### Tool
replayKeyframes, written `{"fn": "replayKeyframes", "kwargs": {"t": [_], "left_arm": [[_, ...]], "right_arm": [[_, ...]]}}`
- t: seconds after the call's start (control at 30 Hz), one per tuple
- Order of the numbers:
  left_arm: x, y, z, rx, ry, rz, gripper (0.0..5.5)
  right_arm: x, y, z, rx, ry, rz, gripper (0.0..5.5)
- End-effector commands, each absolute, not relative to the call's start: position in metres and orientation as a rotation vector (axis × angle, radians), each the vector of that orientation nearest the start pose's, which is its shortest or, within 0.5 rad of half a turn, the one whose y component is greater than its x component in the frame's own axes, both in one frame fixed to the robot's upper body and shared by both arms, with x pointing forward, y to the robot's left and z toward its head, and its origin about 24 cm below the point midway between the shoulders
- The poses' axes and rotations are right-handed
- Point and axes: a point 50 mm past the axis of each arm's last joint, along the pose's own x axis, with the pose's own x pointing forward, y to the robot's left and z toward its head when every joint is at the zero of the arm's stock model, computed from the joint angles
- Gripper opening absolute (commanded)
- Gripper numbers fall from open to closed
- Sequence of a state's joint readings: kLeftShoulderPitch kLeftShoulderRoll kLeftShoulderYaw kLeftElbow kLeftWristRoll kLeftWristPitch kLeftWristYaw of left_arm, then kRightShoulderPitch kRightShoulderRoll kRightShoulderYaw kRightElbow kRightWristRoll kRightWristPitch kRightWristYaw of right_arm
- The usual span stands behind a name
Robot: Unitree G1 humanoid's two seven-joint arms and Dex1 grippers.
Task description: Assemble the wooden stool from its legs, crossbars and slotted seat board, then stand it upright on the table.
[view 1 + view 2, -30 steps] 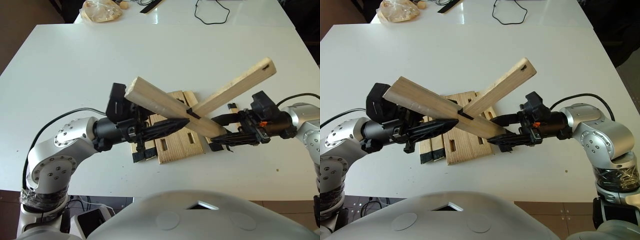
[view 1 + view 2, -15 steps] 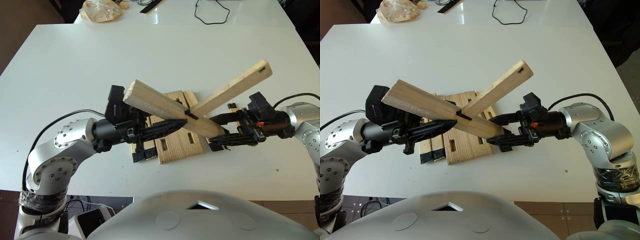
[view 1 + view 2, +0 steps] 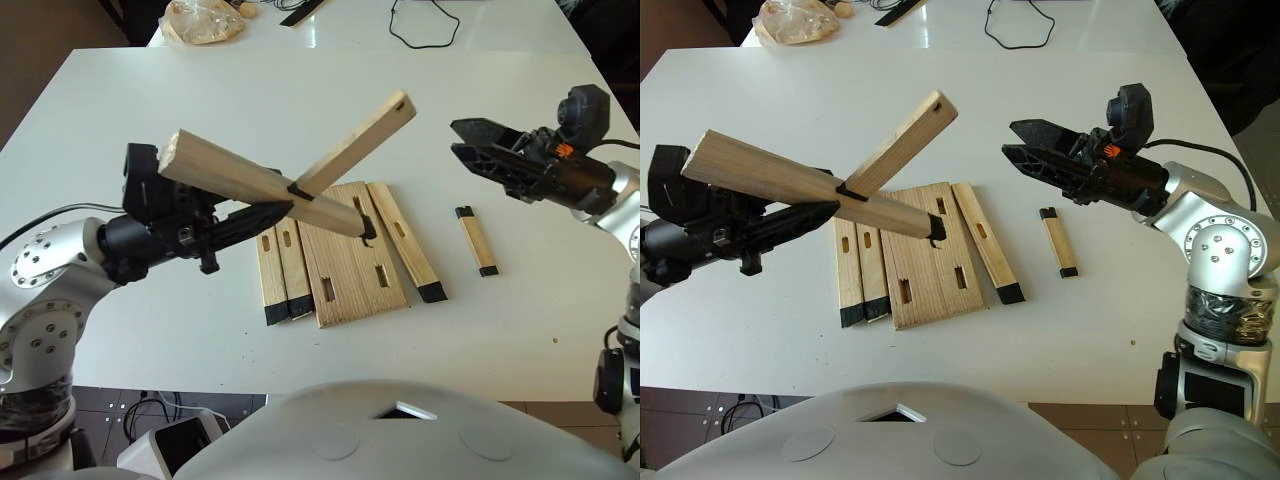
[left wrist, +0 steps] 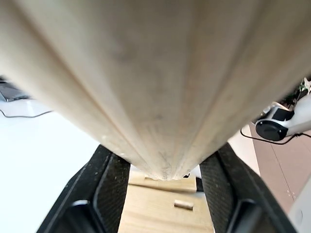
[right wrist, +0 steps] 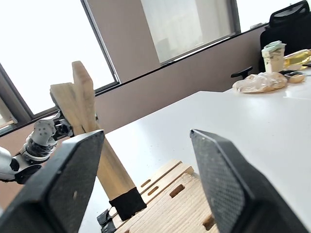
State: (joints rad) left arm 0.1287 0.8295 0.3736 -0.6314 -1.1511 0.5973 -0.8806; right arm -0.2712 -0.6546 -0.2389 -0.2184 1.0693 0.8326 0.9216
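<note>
So far, only the crossed pale wooden legs (image 3: pixel 240 178) are joined, clamped in the left claw (image 3: pixel 272 212); the right claw (image 3: pixel 458 138) gapes empty, and the slotted wooden seat board (image 3: pixel 345 270) lies unattached.

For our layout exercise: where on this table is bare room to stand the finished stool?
Bare: the far half of the table, beyond the seat board; also the near right corner past the short crossbar. Crowded: the centre, around that board, under the crossed legs.

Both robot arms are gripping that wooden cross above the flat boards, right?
Not both. Only the left gripper grips the crossed pale wooden bars above the flat slotted wooden boards; the left eye view shows the right gripper apart, fingers open and empty.
</note>
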Motion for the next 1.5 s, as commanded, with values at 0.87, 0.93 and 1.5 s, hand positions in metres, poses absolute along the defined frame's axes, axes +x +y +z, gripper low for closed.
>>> {"fn": "replayKeyframes", "kwargs": {"t": [0.87,0.93,1.5], "left_arm": [[0.159,0.221,0.150,0.109,0.320,-1.266,2.04],[0.161,0.221,0.153,0.132,0.306,-1.272,2.04],[0.157,0.192,0.128,0.375,0.304,-1.402,2.04]], "right_arm": [[0.236,-0.199,0.153,0.335,0.081,1.049,3.24],[0.235,-0.199,0.153,0.333,0.079,1.047,3.24],[0.232,-0.192,0.149,0.333,0.084,1.054,3.24]]}}
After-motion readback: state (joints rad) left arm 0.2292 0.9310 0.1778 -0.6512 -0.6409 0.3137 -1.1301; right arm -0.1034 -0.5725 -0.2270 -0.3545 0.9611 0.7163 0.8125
